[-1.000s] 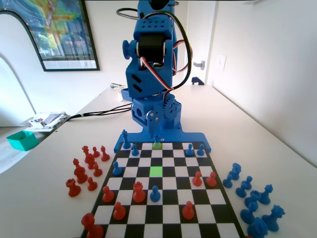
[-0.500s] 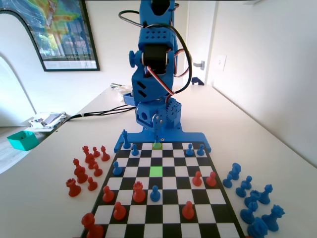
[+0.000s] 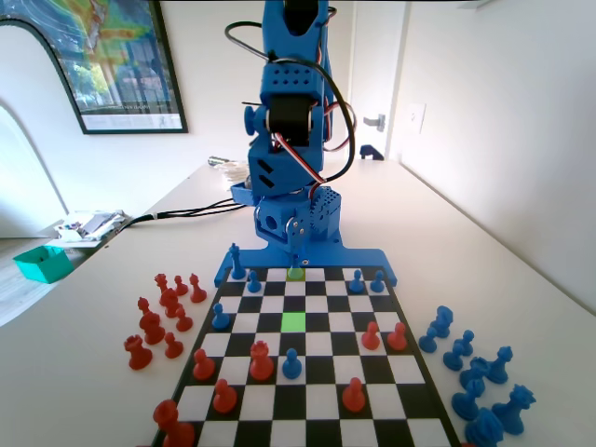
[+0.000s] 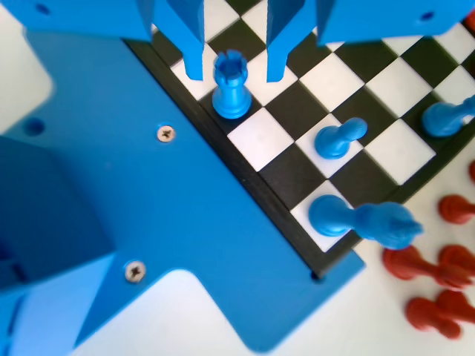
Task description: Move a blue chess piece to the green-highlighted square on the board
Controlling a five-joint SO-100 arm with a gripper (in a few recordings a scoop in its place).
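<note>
Jaws part open, straddling blue crenellated piece (image 4: pixel 231 89) at board (image 4: pixel 338 70) edge, touching neither side

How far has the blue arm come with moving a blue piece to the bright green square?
Done: nothing yet; the bright green board square is empty. In hand: the open jaws hang on either side of the small blue plastic piece with a notched top, on the edge row of the black-and-white chequered board, with a gap showing on each side. Left: close, lift, carry it and set it on the green square.
</note>
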